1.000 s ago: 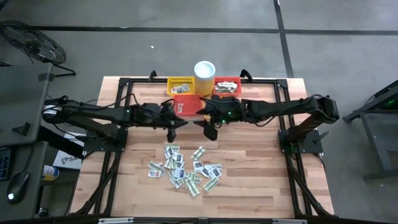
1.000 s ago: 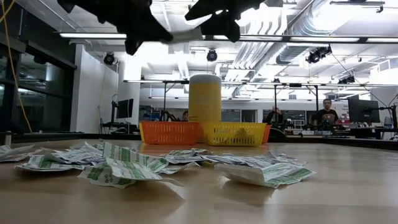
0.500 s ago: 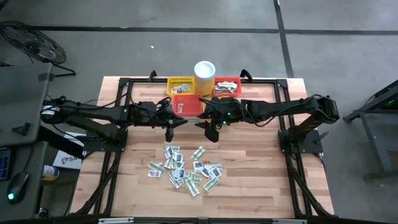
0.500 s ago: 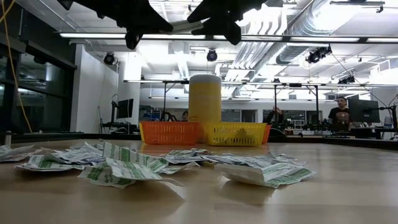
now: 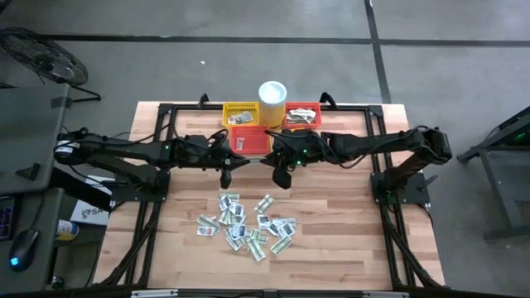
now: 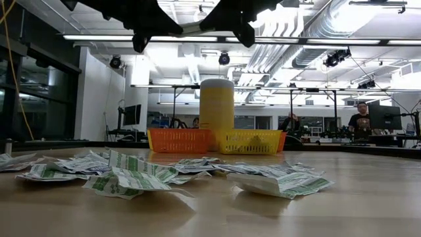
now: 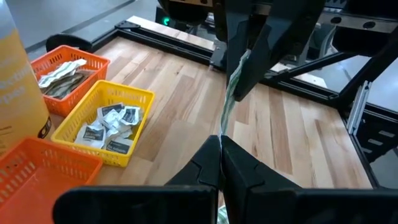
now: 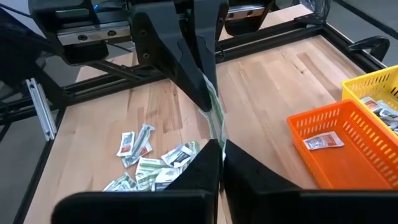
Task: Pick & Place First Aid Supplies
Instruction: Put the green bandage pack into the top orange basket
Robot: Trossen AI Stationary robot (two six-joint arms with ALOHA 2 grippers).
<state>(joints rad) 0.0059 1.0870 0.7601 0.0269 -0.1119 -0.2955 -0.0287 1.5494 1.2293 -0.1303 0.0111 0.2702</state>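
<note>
Both hands pinch one flat sachet in mid-air above the tabletop.

The left hand (image 5: 227,168) and the right hand (image 5: 280,171) face each other above the pale wooden plank tabletop (image 5: 348,232), each clenched on an opposite end of a thin green-and-white sachet (image 7: 229,102) that shows edge-on between them. Well below, at 6 o'clock from the hands, a loose pile of flat, crinkled rectangular packets (image 5: 248,223) lies scattered. At 12 o'clock stand the mesh baskets: a yellow basket (image 5: 241,112) holding small dark-printed packets, an orange basket (image 5: 248,139), a red-orange basket (image 5: 302,114), and a tall yellow canister with a white lid between them.
</note>
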